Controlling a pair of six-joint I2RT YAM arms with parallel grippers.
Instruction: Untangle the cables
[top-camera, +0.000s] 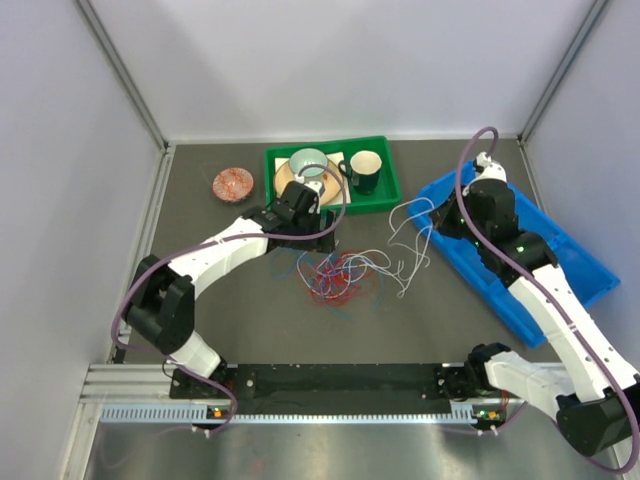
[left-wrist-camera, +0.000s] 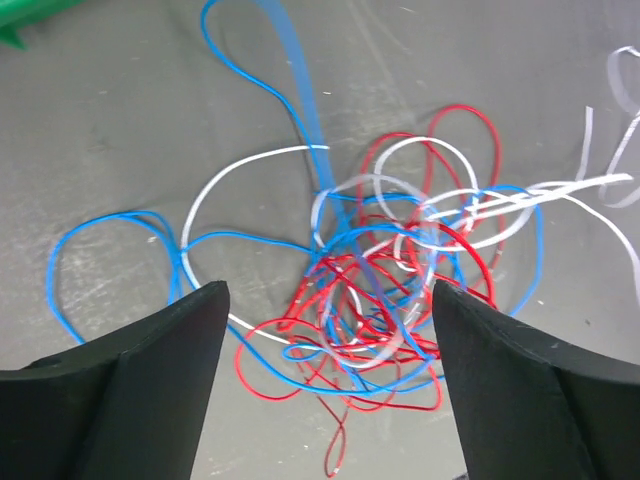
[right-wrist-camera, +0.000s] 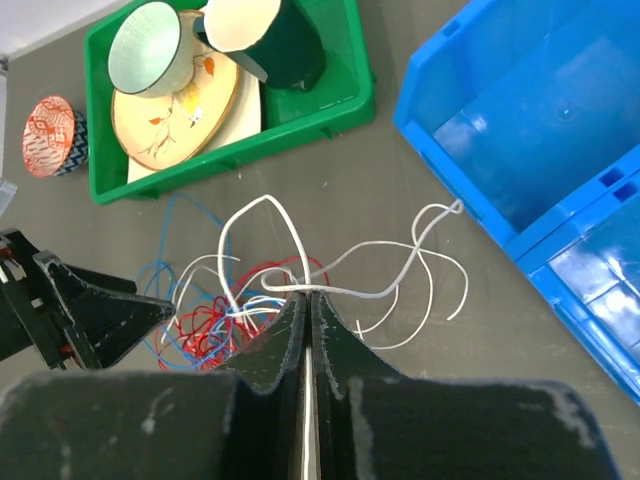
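Left wrist view is showing the left tool (left-wrist-camera: 328, 292) released, with fingers wide apart and grasping nothing, while the knot of cables (left-wrist-camera: 370, 300) is lying on the desk (left-wrist-camera: 120, 120) directly under and just ahead of its gap. The white cable (left-wrist-camera: 560, 188) is running out of the knot to this tool's right, toward the right tool (right-wrist-camera: 308, 296), which is clenched and seems to be pinching that strand at its tips. The left arm is nearer to the knot, so I judge that its descent is coming next.
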